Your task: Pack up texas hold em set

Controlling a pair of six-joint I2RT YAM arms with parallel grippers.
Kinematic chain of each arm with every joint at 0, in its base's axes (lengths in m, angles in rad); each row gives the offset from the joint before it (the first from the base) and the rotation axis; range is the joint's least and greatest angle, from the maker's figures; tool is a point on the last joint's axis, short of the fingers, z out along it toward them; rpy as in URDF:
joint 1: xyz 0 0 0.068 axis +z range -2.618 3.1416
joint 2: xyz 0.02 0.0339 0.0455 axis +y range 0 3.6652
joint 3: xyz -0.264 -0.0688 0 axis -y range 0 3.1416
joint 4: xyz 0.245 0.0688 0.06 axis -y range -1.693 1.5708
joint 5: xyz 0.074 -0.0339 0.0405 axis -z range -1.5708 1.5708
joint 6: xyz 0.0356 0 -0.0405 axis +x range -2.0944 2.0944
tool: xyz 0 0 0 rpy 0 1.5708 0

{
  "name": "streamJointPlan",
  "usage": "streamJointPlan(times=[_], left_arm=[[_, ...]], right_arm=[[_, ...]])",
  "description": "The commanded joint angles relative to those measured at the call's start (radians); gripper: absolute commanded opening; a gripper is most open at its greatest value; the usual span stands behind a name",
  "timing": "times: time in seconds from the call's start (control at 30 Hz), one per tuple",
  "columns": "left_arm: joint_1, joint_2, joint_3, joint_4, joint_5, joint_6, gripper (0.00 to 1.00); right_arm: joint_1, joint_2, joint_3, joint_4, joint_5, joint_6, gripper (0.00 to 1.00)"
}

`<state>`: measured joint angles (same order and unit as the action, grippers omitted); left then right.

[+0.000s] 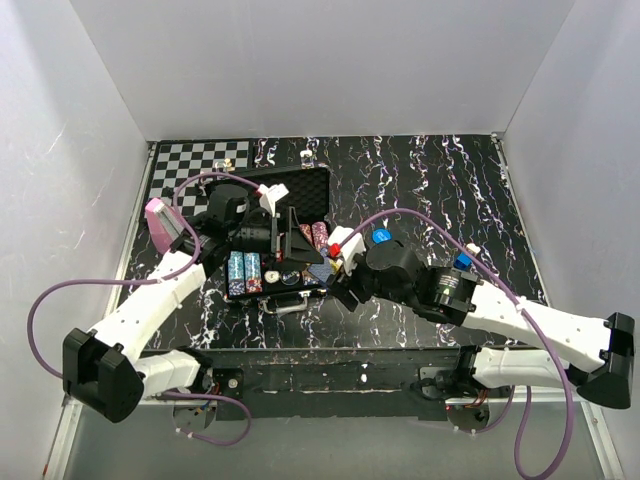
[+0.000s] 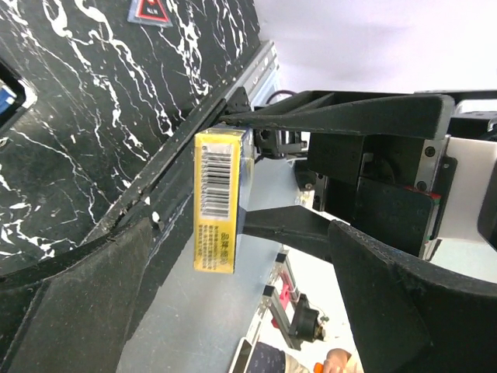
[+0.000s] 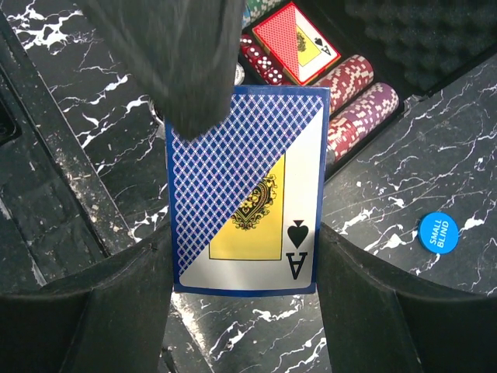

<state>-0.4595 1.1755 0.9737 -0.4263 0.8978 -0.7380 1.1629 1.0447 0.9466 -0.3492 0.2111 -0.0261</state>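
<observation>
Open case (image 1: 300, 190) sits left of centre on the bench (image 1: 450, 190), with the foam lid tipped back to the far side. Chips (image 1: 245, 272) stand in rows in the near left of the tray. More rows sit on the right, beside a red deck (image 3: 299, 31) and red dice (image 3: 260, 62). Right fingers (image 3: 373, 311) are pinched on the blue deck (image 3: 245, 179), one on each long side, ace-of-spades face toward the wrist camera. The deck is at the case's near right corner, over marbled bench just outside the tray. Left fingers (image 2: 78, 311) are spread wide and grip nothing. They reach from the left across the case and point at the deck, whose yellow barcoded edge shows between them in the left wrist view. A dark blurred finger covers the deck's far end in the right wrist view; cannot tell if it touches. Blue button (image 3: 435, 231) marked SMALL BLIND lies on the bench right of the case, apart from it. Chessboard (image 1: 200, 165) lies flat at the far left corner, just beside the lid
</observation>
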Motion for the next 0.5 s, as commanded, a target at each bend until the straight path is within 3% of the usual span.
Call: streamJointPlan(times=[0.0,0.1,0.2,0.47], left_arm=[[-0.039,0.015,0.016,0.004,0.014,0.012,0.98],[-0.042,0.012,0.013,-0.005,0.003,0.017,0.97],[-0.045,0.013,0.016,-0.003,0.013,0.02,0.87],[-0.045,0.016,0.005,-0.006,0.01,0.019,0.29]], right_arm=[[0.018,0.009,0.083,0.081,-0.013,-0.049,0.32],[0.029,0.018,0.096,0.085,-0.016,-0.058,0.32],[0.032,0.023,0.101,0.085,-0.019,-0.064,0.32],[0.037,0.035,0.106,0.087,-0.018,-0.075,0.32]])
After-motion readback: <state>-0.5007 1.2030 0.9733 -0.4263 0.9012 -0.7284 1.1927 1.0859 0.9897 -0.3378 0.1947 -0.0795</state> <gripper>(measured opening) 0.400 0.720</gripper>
